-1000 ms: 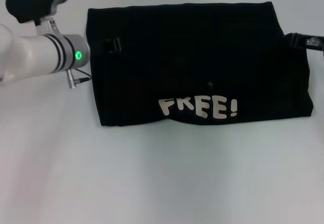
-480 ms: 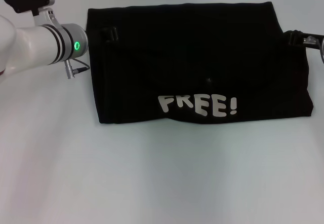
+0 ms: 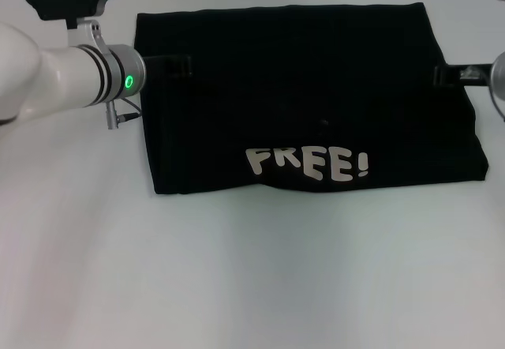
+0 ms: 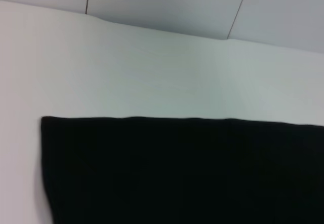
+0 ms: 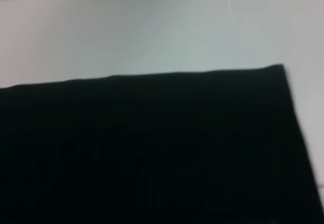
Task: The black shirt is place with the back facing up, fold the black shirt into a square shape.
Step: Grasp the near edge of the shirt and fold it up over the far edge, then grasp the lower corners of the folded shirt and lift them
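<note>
The black shirt lies flat on the white table as a wide folded rectangle, with cream "FREE!" lettering near its front edge. My left gripper is low over the shirt's left edge, towards the back. My right gripper is at the shirt's right edge, at about the same depth. Both are black against the black cloth. The left wrist view shows the shirt with one corner and a straight edge. The right wrist view shows the shirt with its other corner.
The white table stretches in front of the shirt and to both sides. My white left forearm reaches in over the table from the left. A wall with panel seams stands behind the table.
My right gripper has moved inward onto the shirt's right edge and a little nearer. My left gripper barely moved and stayed at the left edge. The shirt has not moved.
</note>
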You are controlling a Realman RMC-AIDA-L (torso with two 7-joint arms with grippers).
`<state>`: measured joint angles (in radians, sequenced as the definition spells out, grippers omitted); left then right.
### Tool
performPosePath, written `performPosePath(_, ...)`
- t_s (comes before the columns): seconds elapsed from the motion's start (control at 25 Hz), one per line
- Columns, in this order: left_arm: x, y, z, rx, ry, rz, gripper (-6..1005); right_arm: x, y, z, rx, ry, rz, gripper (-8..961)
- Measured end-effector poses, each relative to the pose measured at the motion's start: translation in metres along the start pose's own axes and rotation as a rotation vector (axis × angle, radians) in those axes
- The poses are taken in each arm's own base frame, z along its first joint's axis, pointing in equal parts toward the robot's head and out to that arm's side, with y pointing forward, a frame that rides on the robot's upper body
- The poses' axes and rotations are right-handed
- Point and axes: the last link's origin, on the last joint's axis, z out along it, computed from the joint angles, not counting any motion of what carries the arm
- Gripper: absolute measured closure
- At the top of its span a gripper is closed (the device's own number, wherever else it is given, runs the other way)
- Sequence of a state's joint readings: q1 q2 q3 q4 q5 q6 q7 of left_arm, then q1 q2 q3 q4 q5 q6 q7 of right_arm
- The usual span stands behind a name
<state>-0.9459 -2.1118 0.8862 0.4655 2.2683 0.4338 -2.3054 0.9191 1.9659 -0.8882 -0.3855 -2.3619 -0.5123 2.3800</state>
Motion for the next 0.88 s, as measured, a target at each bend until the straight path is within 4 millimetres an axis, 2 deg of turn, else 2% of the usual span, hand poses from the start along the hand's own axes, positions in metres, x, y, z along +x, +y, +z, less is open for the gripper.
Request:
performPosePath(0.04,0.001,0.0,-0.001,-0.011,-0.009,-0.002,983,-0.004,-0.002,-0.002,-0.008,0.008,0.019,852)
performPosePath(0.16,0.008,-0.003,-0.009,-0.095,-0.087,-0.088,850,-0.017,-0.004,-0.012,-0.054,0.031,0.079,840)
performPosePath(0.24,0.012,-0.005,-0.019,-0.169,-0.184,-0.176,762,-0.026,-0.002,-0.021,-0.103,0.055,0.094,758)
performPosePath(0.4,0.014,-0.02,-0.046,-0.259,-0.257,-0.282,673,-0.04,0.007,-0.037,-0.183,0.118,0.106,594)
performPosePath(0.44,0.01,-0.029,-0.057,-0.279,-0.261,-0.303,651,-0.04,0.007,-0.037,-0.183,0.118,0.106,543)
performPosePath(0.6,-0.01,-0.047,-0.075,-0.296,-0.292,-0.318,562,-0.04,0.012,-0.045,-0.228,0.162,0.119,340)
performPosePath(0.68,-0.023,-0.057,-0.082,-0.297,-0.318,-0.305,518,-0.04,0.013,-0.049,-0.248,0.181,0.135,336)
performPosePath(0.88,-0.048,-0.076,-0.089,-0.256,-0.339,-0.316,281,-0.041,0.012,-0.052,-0.264,0.187,0.163,326)
